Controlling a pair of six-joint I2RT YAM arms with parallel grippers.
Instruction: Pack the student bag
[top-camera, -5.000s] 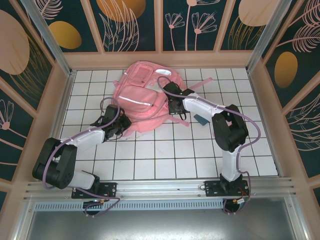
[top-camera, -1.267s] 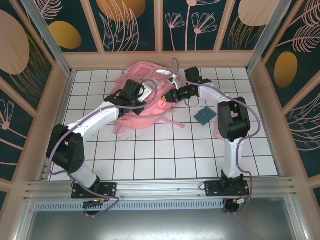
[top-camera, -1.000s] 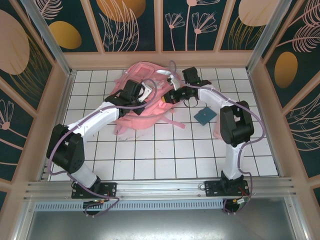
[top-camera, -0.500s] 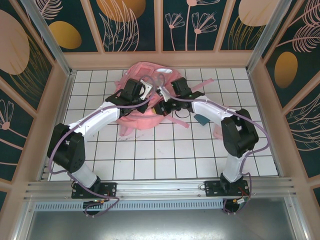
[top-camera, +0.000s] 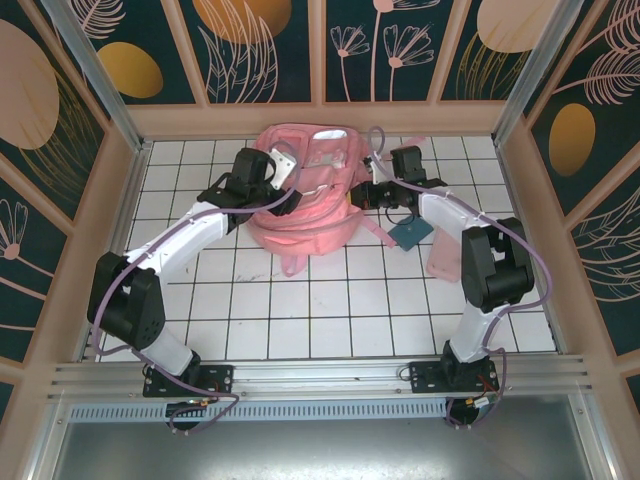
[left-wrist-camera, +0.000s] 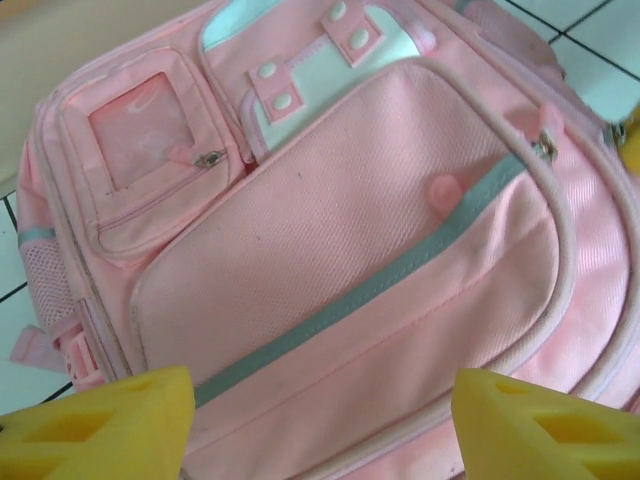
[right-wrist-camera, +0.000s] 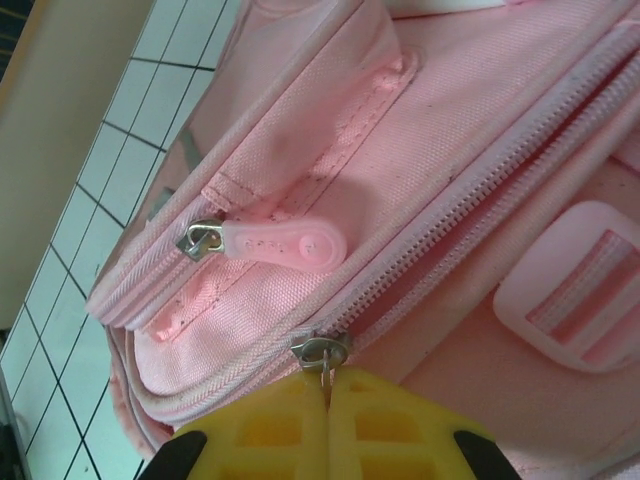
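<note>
The left jaws are swinging wide above the student bag (top-camera: 305, 205). Their yellow fingertips (left-wrist-camera: 100, 425) are standing far apart with nothing between them, where a second ago they were almost closed at the bag's top. That release is leaving the work to the right jaws, which are staying pressed together and appear to be pinching the metal zip pull (right-wrist-camera: 320, 355) on the bag's side seam. Half a second ago the right arm was reaching across the middle of the bag; now it is drawing back to the bag's 3 o'clock edge, and the pull is seemingly travelling with it. The bag is lying at 12 o'clock on the white-tiled worktop (top-camera: 330, 310), front pockets and grey stripe (left-wrist-camera: 370, 290) facing up. It has shifted and turned a little from where it lay a second earlier, and is sitting flatter. For the packing, this suggests the left arm's hold on the fabric is no longer being used while the zip is running. Whether the compartment is being opened or closed cannot be told from the seam. A flat teal item (top-camera: 410, 233) is still lying on the tiles at the bag's 4 o'clock, just beside the right arm. If it belongs inside, the job is probably still unfinished.
</note>
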